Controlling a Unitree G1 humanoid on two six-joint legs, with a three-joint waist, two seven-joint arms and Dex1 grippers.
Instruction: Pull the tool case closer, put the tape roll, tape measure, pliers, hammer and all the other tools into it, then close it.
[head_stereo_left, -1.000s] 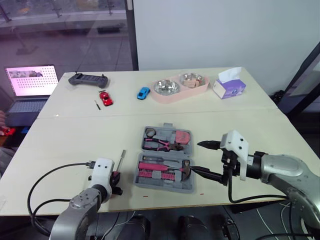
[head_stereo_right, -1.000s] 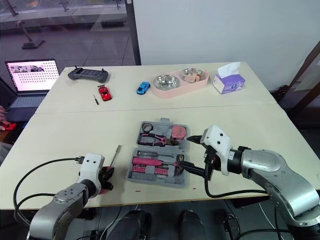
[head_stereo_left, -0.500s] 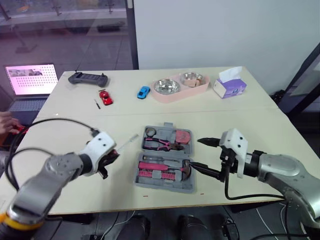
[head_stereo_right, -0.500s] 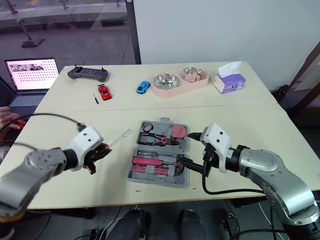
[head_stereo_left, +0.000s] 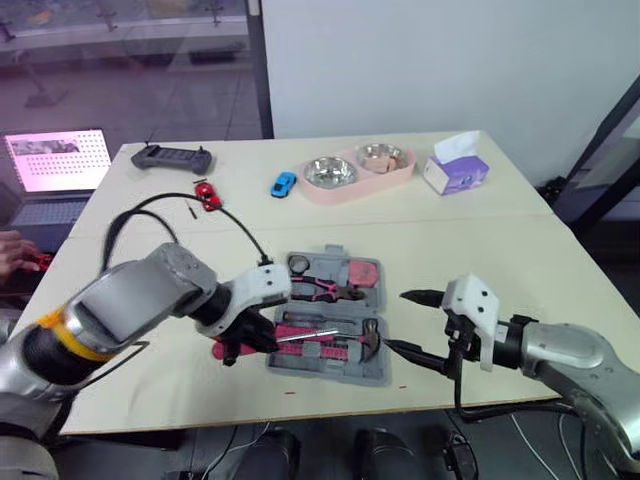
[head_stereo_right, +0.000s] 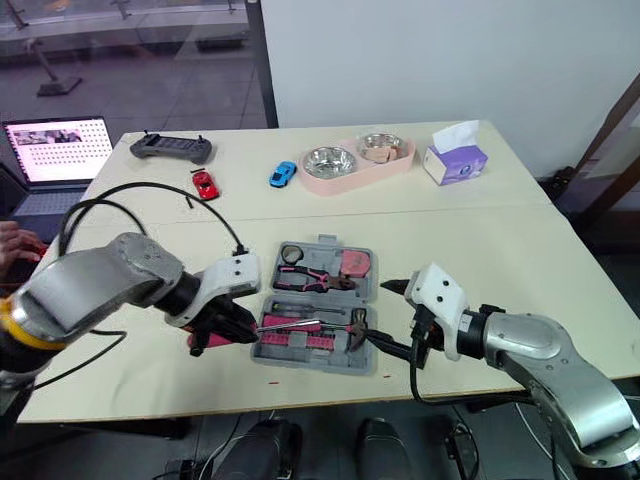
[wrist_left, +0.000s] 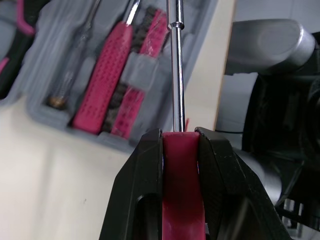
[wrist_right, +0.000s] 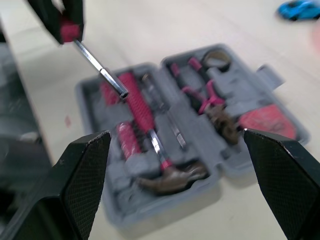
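Observation:
The grey tool case (head_stereo_left: 379, 300) lies open in the middle of the near table. It holds a tape roll (head_stereo_left: 302, 264), pliers (head_stereo_left: 325, 290), a pink tape measure (head_stereo_left: 365, 275) and a hammer (head_stereo_left: 345, 330). My left gripper (head_stereo_left: 233, 345) sits at the case's left edge, shut on the pink handle of a screwdriver (wrist_left: 180, 175). The screwdriver's steel shaft (head_stereo_left: 300, 337) reaches out over the case's near half. My right gripper (head_stereo_left: 407, 323) hovers just right of the case, open wide, nothing between its fingers (wrist_right: 85, 170).
At the back of the table stand a pink double bowl tray (head_stereo_left: 355, 170), a tissue box (head_stereo_left: 455, 172), a blue toy car (head_stereo_left: 285, 184), a red toy car (head_stereo_left: 208, 193) and a black controller (head_stereo_left: 175, 157). A laptop (head_stereo_left: 55, 160) sits far left.
My left arm has carried the screwdriver from the table's front left rightward to the case, so its shaft now lies over the near tray. The right gripper drifted slightly right.

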